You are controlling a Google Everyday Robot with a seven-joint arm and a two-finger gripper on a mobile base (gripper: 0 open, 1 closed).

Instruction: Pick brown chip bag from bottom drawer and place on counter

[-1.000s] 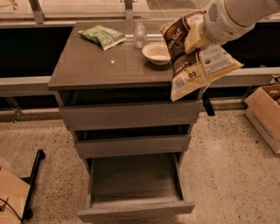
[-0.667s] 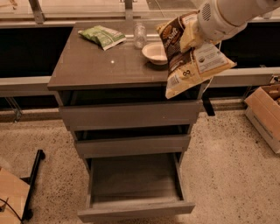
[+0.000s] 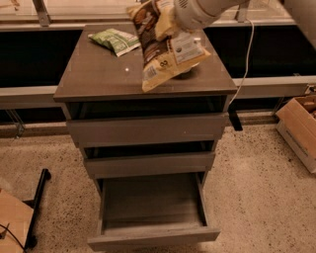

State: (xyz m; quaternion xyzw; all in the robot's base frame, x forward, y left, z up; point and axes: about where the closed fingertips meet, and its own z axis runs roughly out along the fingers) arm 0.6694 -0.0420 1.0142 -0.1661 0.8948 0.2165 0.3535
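The brown chip bag (image 3: 162, 48) hangs tilted in the air above the middle of the counter (image 3: 98, 74), its pale lower end low over the surface. My gripper (image 3: 166, 22) is shut on the bag's upper part, at the end of the white arm (image 3: 202, 11) coming in from the top right. The fingers are mostly hidden by the bag. The bottom drawer (image 3: 153, 207) stands pulled out, its grey interior bare. The two shallower drawers above it are slightly ajar.
A green chip bag (image 3: 116, 40) lies at the counter's back left. A cardboard box (image 3: 301, 123) stands on the floor at right. Another piece of cardboard (image 3: 12, 222) and a black bar (image 3: 37, 207) are at lower left. A white cable (image 3: 244, 59) hangs behind the cabinet.
The gripper has carried the brown chip bag leftward, from over the counter's right edge to over its middle. The bag now covers the bowl that showed before.
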